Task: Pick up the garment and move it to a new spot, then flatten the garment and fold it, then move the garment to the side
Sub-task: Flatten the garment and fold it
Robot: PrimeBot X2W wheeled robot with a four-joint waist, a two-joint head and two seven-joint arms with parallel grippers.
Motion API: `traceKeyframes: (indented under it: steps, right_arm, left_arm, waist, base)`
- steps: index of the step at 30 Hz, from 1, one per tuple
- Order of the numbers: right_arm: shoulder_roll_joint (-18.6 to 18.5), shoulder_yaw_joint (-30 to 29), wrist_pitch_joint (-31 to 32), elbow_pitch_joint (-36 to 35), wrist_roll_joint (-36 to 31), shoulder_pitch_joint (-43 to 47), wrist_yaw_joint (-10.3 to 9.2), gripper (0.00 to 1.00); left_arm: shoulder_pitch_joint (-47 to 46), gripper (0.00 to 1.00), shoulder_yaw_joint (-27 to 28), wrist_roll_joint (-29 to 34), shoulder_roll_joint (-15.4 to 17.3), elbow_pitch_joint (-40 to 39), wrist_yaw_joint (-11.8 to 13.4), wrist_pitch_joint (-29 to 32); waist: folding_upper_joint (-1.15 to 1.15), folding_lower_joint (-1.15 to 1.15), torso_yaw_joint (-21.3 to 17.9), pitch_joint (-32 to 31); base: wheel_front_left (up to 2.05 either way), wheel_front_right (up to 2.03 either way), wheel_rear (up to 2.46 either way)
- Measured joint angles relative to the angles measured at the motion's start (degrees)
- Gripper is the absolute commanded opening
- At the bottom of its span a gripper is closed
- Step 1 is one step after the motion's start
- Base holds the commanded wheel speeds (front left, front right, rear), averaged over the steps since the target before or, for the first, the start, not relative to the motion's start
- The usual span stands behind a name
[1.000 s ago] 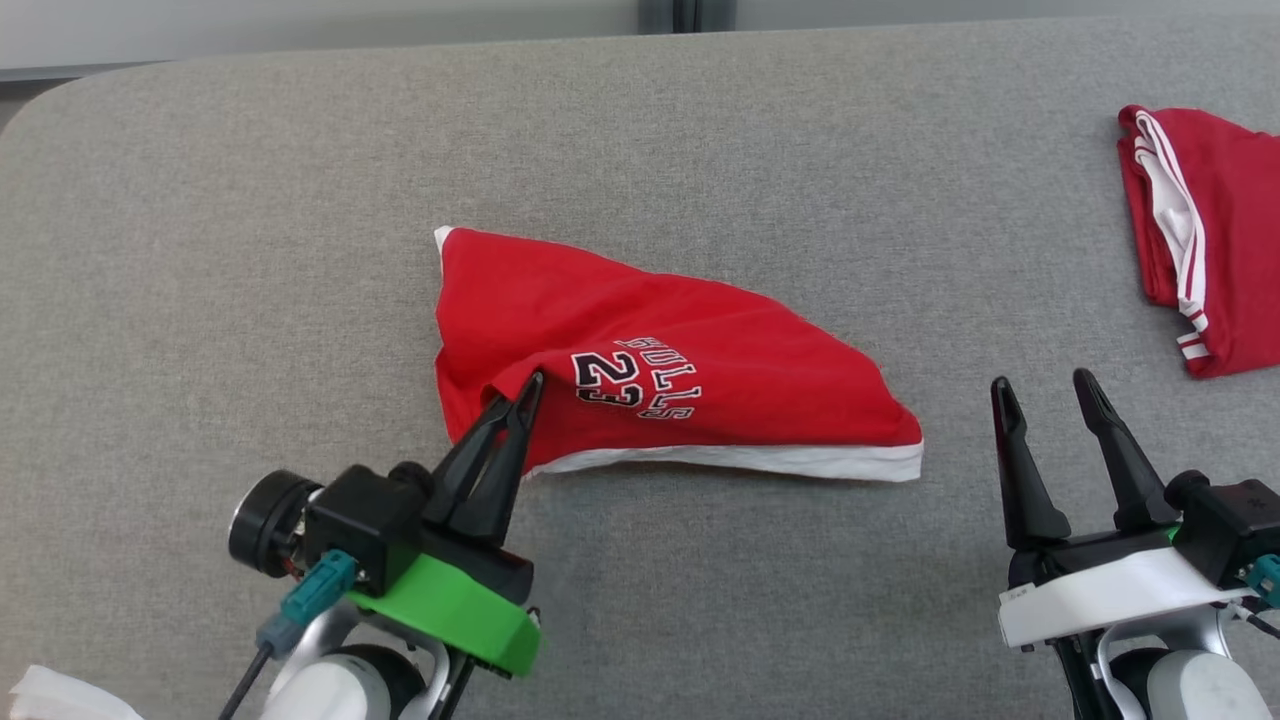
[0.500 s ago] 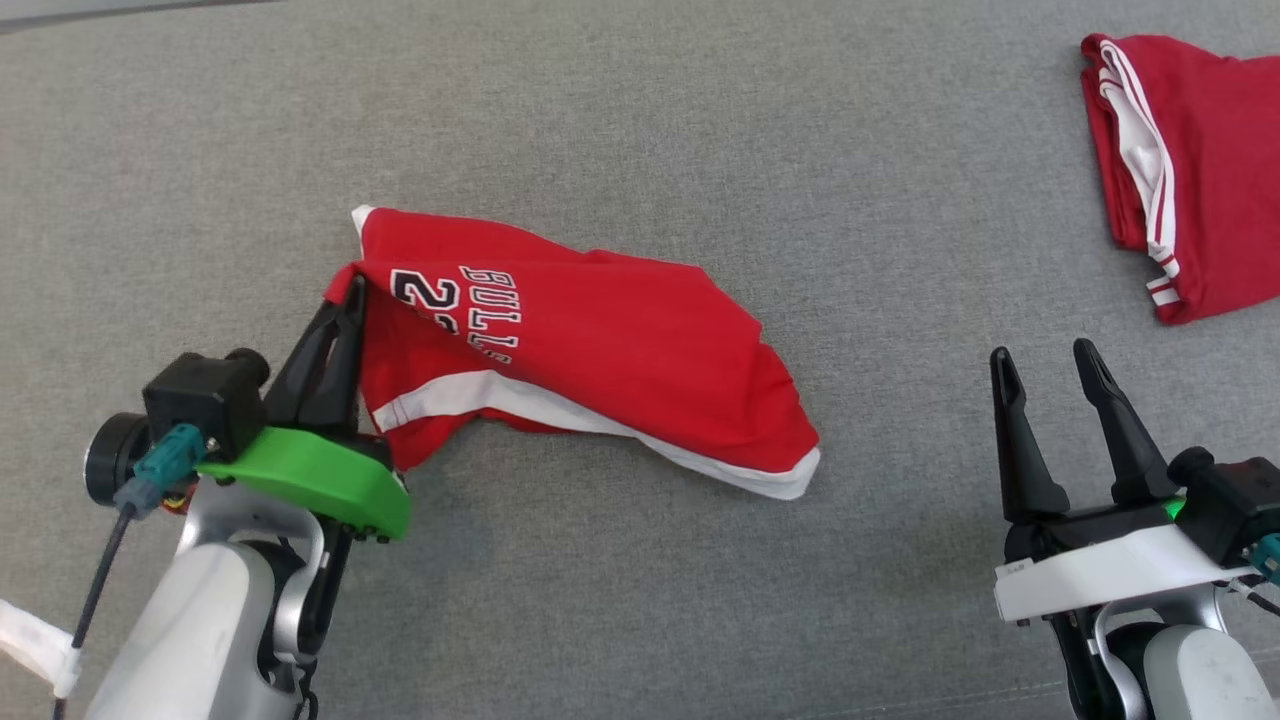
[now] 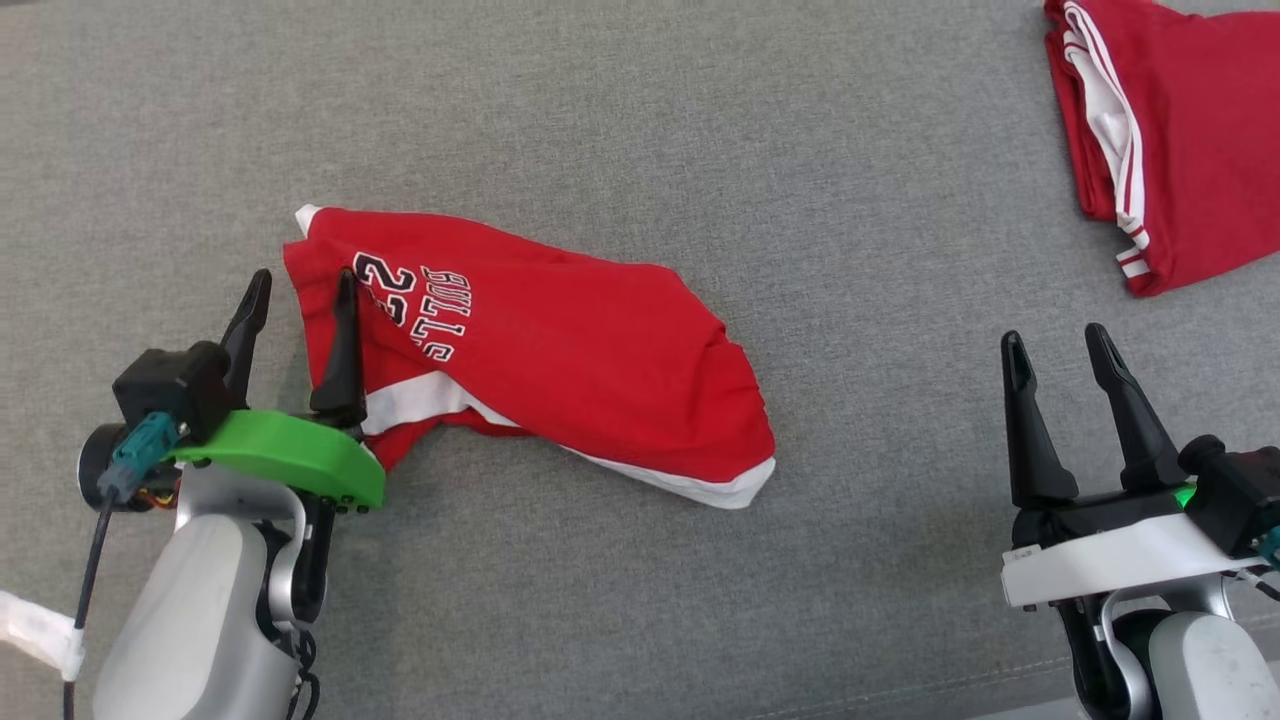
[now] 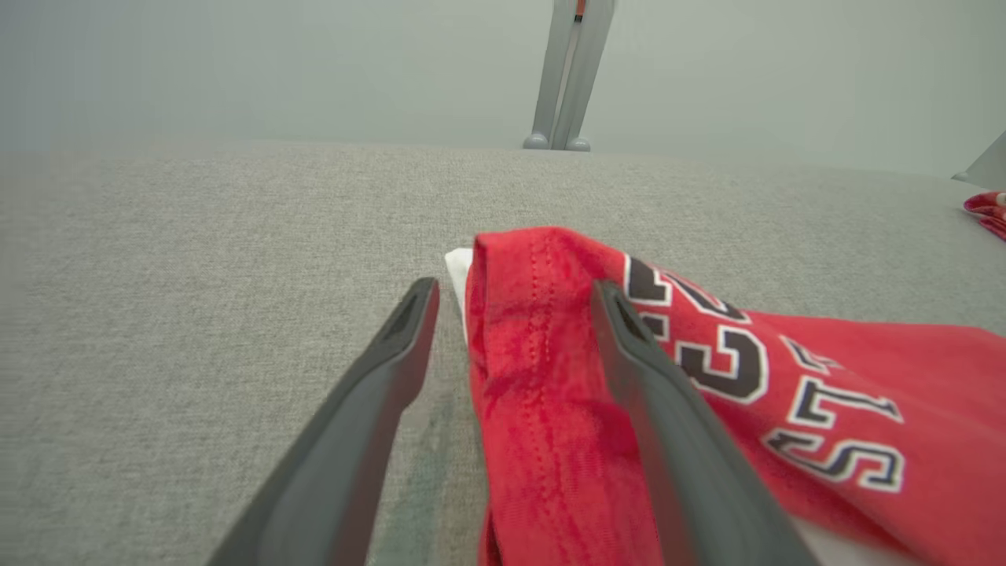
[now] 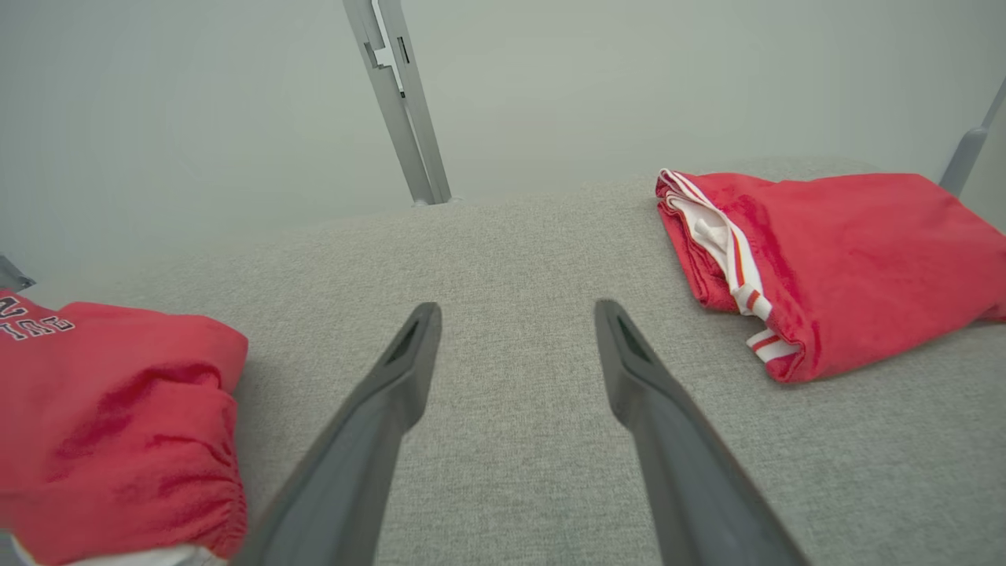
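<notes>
The red Bulls 23 garment (image 3: pixel 560 380) lies crumpled on the grey surface (image 3: pixel 700 120), with its edge poking up right between the fingers of the left gripper (image 3: pixel 305 275). That gripper is spread wide, one finger over the red cloth and the other over bare surface, so it's pinching nothing. The right gripper (image 3: pixel 1054 335) is spread too, well clear of it, with a second folded red garment (image 3: pixel 1180 130) out beyond its fingertips.

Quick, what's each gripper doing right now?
Left gripper: open, astride an edge of the red garment, not gripping.
Right gripper: open, holding nothing.
</notes>
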Motion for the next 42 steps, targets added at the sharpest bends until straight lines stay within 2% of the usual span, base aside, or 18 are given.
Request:
traceKeyframes:
  steps: [8, 21, 38, 42]
  right_arm:
    - [-1.3, -0.1, 1.1, -0.9, -0.6, 0.5, 0.00, 1.00]
    - [-2.8, 1.4, 4.4, -2.7, -0.8, 4.4, 0.00, 1.00]
    - [-3.0, 0.9, 4.9, -4.1, -0.8, 5.9, 0.00, 1.00]
    - [-2.9, 0.9, 5.1, -4.4, -0.8, 5.8, 0.00, 1.00]
  left_arm:
    - [5.2, 1.00, 2.0, 2.5, -0.4, -2.3, 3.2, -6.9]
    - [17.3, 1.00, 1.4, 8.0, -0.6, -14.1, 6.3, -7.6]
    - [19.6, 1.00, 0.1, 7.7, -0.1, -15.8, 7.2, -4.6]
    - [17.1, 1.00, -1.8, 7.1, 0.7, -14.9, 4.9, 0.2]
  waist:
    - [0.00, 0.00, 1.7, -3.8]
    - [0.00, 0.00, 3.6, -10.8]
    - [0.00, 0.00, 3.8, -12.7]
    - [0.00, 0.00, 4.0, -11.8]
  base:
    - [0.00, 0.00, 0.00]
    - [0.00, 0.00, 0.00]
    - [0.00, 0.00, 0.00]
    - [0.00, 0.00, 0.00]
